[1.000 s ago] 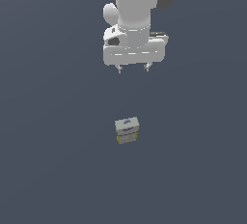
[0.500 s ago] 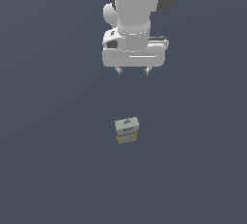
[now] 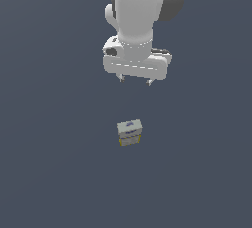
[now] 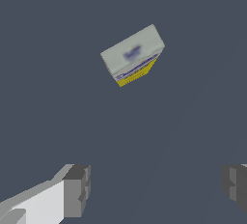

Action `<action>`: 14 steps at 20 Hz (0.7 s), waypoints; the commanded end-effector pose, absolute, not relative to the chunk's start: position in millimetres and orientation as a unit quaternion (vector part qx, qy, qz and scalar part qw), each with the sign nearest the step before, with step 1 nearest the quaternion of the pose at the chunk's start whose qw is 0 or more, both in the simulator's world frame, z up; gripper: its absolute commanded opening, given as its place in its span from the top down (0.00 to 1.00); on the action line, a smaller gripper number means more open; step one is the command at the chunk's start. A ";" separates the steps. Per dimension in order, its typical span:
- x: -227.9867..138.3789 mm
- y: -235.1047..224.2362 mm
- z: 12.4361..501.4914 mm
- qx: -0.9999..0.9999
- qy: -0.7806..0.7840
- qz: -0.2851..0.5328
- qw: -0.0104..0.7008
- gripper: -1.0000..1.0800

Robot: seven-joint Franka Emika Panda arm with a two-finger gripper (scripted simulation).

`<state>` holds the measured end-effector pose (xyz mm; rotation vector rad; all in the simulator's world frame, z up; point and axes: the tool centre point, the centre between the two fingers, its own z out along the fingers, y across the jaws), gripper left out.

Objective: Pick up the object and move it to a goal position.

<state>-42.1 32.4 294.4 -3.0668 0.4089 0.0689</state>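
The object (image 3: 130, 132) is a small pale grey-beige box with yellow lower edges and a blue-purple mark on top; it rests on the dark grey floor. My gripper (image 3: 135, 80) hangs well above it in the exterior view, slightly toward the exterior view's right, open and holding nothing. The wrist view shows the object (image 4: 133, 56) lying apart from the gripper (image 4: 157, 189), whose two grey fingertips (image 4: 77, 190) stand wide apart.
A plain dark grey floor (image 3: 54, 163) spreads around the box. The white arm (image 3: 140, 11) rises above the gripper.
The gripper has come down a little. The box has not moved.
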 end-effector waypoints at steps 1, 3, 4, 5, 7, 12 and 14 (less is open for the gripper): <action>-34.3 31.3 289.8 -0.986 0.165 0.022 0.022 0.04; -28.2 30.4 286.0 -0.981 0.192 0.021 0.021 0.04; -25.2 30.0 284.1 -0.978 0.205 0.021 0.021 0.04; -22.2 29.5 282.2 -0.976 0.218 0.021 0.020 0.04; -16.2 28.6 278.2 -0.970 0.243 0.020 0.019 0.04; -1.6 26.2 267.7 -0.951 0.307 0.019 0.016 0.04; 4.2 25.3 263.3 -0.943 0.332 0.018 0.015 0.04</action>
